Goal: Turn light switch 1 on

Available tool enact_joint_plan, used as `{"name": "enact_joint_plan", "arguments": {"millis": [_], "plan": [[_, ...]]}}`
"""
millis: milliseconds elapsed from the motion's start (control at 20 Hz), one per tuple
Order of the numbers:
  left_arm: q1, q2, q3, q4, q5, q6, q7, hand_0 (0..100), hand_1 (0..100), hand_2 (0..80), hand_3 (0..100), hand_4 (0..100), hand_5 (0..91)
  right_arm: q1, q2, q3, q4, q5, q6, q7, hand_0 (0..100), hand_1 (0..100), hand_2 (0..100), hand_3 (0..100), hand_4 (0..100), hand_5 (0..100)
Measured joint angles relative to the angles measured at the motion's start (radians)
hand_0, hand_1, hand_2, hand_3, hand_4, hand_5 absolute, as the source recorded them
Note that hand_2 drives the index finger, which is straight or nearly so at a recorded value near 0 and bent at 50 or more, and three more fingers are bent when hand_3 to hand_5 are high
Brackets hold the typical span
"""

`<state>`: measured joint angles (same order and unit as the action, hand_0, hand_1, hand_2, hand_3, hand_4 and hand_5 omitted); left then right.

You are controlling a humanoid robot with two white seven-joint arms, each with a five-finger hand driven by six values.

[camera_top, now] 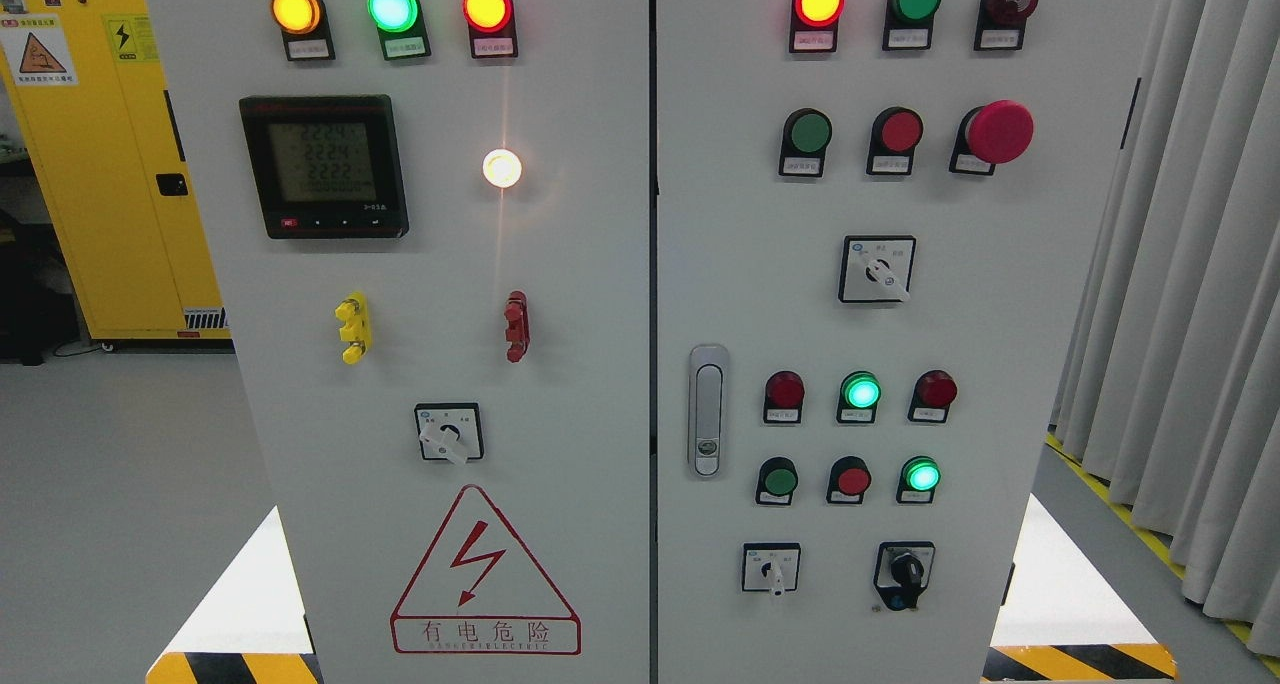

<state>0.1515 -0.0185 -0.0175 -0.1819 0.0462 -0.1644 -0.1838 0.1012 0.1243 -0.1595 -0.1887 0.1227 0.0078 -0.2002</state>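
Neither of my hands shows in the head view, so I cannot tell whether their fingers are spread or curled, nor which arm sits nearer the target. What fills the view is a pale grey electrical cabinet (560, 294) with two doors, split by a dark vertical seam just right of the middle. No label I can read names "light switch 1"; the print under each control is too small. My judgement is that the likeliest candidates are the white rotary selector switches on black square plates: one low on the left door (449, 434), above the red lightning warning triangle (484, 574); one mid-height on the right door (877, 270); and one near the bottom of the right door (771, 569), just left of a black knob selector (905, 574). Each white lever's long axis points downward, the two upper ones slanting down to the right, so a turn would mean pinching across that lever and rotating. Since my arms would enter from the bottom edge, the lower switches lie closest; the left-door one suits my left hand, the right-door ones my right.
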Motion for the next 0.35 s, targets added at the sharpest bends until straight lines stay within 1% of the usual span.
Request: {"name": "enact_joint_plan", "arguments": {"millis": [351], "plan": [[-0.016, -0.008, -0.035, 0.045, 0.002, 0.012, -0.003, 34, 18, 0.0, 0, 0, 0.0, 0.000, 0.000, 0.000, 0.000, 0.000, 0.000, 0.000, 0, 50, 4, 0, 0, 0]]}}
